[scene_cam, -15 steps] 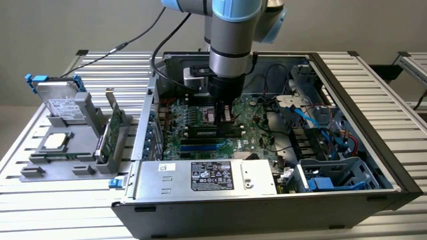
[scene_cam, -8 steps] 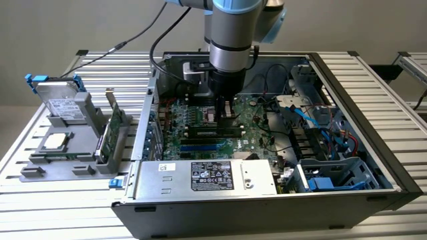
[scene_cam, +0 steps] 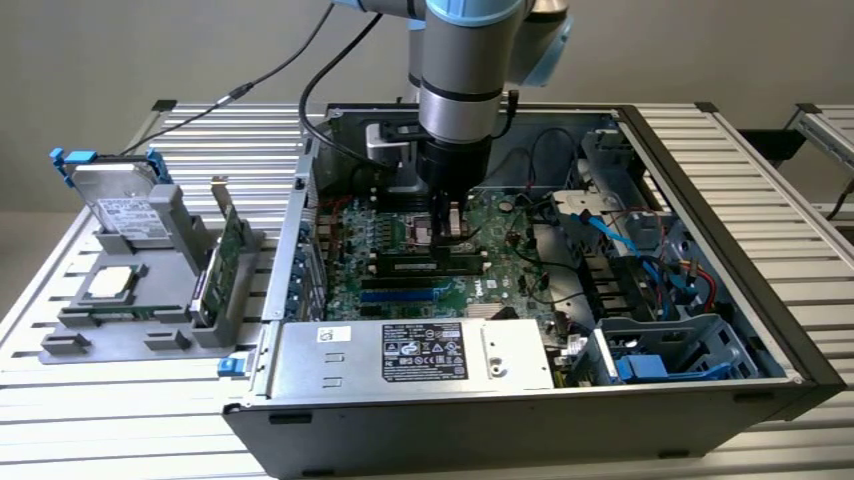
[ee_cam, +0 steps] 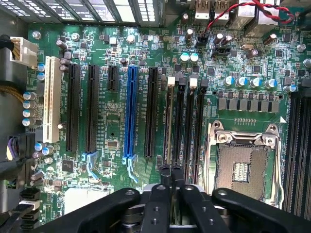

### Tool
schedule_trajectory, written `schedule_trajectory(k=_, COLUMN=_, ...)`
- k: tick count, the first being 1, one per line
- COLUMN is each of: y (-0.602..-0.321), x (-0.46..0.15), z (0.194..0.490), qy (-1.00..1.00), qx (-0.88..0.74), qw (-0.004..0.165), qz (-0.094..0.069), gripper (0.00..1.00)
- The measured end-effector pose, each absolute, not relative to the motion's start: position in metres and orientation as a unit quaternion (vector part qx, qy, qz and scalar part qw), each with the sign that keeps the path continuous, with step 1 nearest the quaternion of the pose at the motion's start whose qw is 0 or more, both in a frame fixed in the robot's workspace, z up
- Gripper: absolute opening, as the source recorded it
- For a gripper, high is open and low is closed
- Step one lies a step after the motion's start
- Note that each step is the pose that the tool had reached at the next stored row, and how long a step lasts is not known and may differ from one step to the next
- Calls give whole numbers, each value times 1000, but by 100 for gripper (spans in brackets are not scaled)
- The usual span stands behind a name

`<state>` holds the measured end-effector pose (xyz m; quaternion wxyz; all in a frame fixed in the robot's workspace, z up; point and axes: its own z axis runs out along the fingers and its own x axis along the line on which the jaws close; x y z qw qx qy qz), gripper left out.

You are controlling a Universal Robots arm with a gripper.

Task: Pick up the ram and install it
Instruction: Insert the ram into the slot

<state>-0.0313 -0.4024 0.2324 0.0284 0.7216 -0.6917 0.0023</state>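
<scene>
One ram (ee_cam: pixel 168 119) stands edge-up, slotted into the motherboard (ee_cam: pixel 109 121). Above its middle, the gripper (ee_cam: pixel 171 171) has its fingers pressed together.

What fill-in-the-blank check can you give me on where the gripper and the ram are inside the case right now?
1. The gripper, jaws ____, is over the middle of the ram.
2. The ram sits in a memory slot on the ____ of the open computer case.
3. One long expansion slot is coloured ____.
4. The hard drive sits outside the case, on the exterior view's ____.
Missing words: shut; motherboard; blue; left.
</scene>
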Motion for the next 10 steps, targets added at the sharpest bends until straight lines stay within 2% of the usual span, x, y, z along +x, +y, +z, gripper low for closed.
schedule_trajectory(k=10, y=-402, x=-31, z=232, qy=-692, qx=722, qw=28, qz=2, gripper=10)
